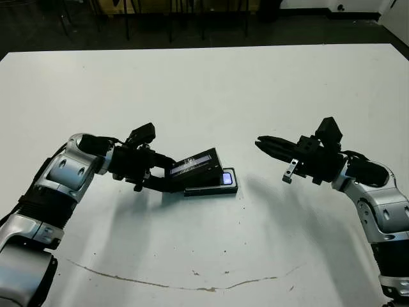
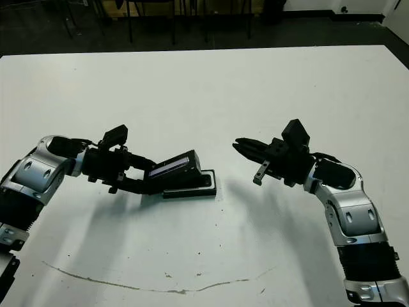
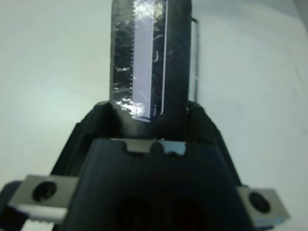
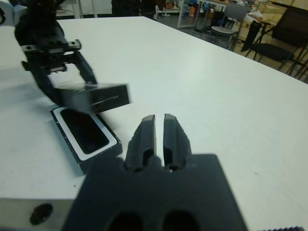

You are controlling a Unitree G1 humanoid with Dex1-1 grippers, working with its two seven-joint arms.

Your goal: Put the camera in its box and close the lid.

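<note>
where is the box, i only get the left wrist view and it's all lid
Observer: The box lies flat on the table, just under the lid that your left tool holds at a slant.
Operator: is it loaded yet
Observer: Yes. The right wrist view shows the camera lying inside the white lining.
Operator: anything else close to it
Observer: Only the right tool. It is shut, empty, and off to the box's right, clear of it.
</note>
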